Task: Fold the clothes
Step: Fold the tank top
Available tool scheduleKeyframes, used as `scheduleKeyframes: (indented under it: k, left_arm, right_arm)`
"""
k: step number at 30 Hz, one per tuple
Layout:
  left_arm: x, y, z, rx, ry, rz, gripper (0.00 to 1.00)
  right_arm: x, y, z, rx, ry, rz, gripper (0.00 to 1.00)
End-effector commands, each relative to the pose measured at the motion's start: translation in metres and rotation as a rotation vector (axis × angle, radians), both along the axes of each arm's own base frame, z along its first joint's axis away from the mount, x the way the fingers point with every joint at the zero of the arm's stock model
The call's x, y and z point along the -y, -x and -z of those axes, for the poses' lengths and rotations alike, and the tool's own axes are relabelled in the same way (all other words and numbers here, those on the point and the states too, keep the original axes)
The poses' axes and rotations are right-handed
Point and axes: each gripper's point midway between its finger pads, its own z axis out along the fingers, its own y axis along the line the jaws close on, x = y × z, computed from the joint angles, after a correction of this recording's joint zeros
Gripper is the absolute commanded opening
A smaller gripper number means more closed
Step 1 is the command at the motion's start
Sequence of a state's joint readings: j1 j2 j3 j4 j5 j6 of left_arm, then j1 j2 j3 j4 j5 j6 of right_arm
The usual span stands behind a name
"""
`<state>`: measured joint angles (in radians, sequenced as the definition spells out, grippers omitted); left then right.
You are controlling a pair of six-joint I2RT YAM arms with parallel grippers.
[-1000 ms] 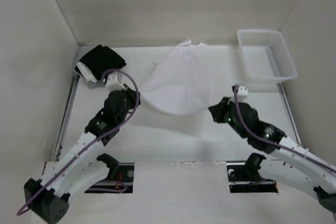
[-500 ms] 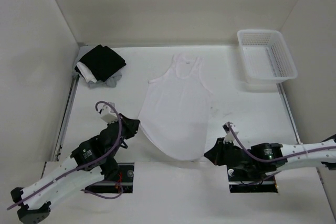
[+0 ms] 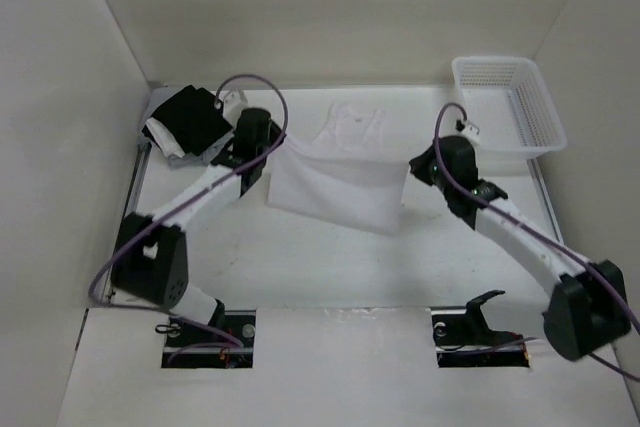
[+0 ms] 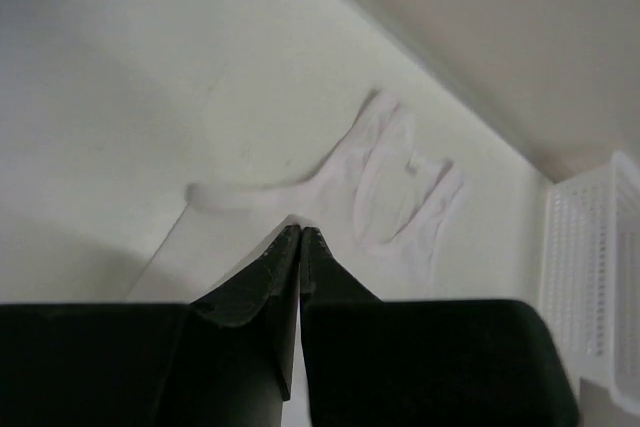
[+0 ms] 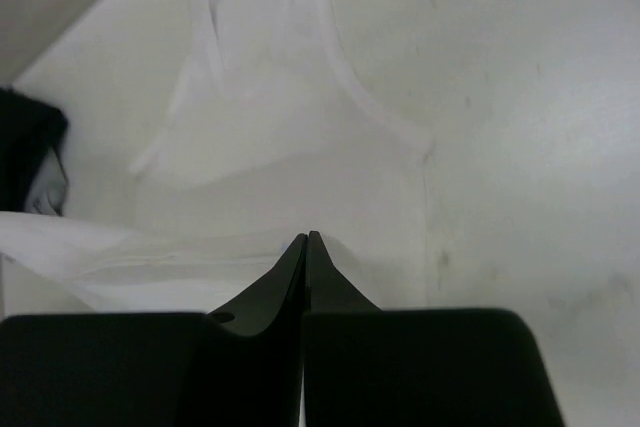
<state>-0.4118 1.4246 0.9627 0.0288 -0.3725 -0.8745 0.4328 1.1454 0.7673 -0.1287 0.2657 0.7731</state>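
The clothes (image 3: pixel 340 182), a white sleeveless shirt, lie at the back middle of the table with the straps toward the far wall. The lower half is lifted and doubled back over the upper half. My left gripper (image 3: pixel 275 142) is shut on the left hem corner and my right gripper (image 3: pixel 412 169) is shut on the right one, with the hem stretched between them. In the left wrist view the shut gripper (image 4: pixel 300 230) pinches white fabric, with the straps (image 4: pixel 395 182) beyond it. In the right wrist view the shut gripper (image 5: pixel 307 237) hangs over the shirt (image 5: pixel 270 97).
A black, white and grey clothes pile (image 3: pixel 190 122) sits at the back left corner, close to my left arm. A white plastic basket (image 3: pixel 510 107) stands at the back right. White walls close the table on three sides.
Both arms have swung from the table's near edge to the back, carrying the hem up and over the upper part of the shirt. Both grippers stay shut.
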Motion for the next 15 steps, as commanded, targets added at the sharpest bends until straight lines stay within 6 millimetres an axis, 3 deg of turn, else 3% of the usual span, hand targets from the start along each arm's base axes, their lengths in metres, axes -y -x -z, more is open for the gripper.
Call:
scheduleKeyframes:
  k: [1,2,6,9,12,15]
  left_arm:
    - [0.033,-0.078,-0.062,0.179,0.081,0.097,0.02]
    - [0.039,-0.098,-0.060,0.167,0.073,0.117,0.02]
    - [0.056,-0.169,-0.046,0.126,0.035,0.144,0.05]
    - [0.058,-0.206,-0.021,0.069,0.011,0.154,0.20]
    - [0.042,-0.213,-0.003,0.016,0.015,0.125,0.30]
    - [0.022,-0.177,0.009,-0.007,0.005,0.085,0.30]
  right_arm:
    - [-0.009,-0.076,-0.067,0.205,-0.073,-0.087,0.00]
    - [-0.004,-0.103,-0.068,0.193,-0.078,-0.077,0.00]
    - [0.009,-0.171,-0.055,0.132,-0.080,-0.057,0.00]
    - [0.019,-0.212,-0.029,0.060,-0.062,-0.023,0.12]
    - [0.022,-0.225,-0.014,0.024,-0.057,0.002,0.31]
    - [0.027,-0.210,-0.008,0.019,-0.020,0.018,0.38]
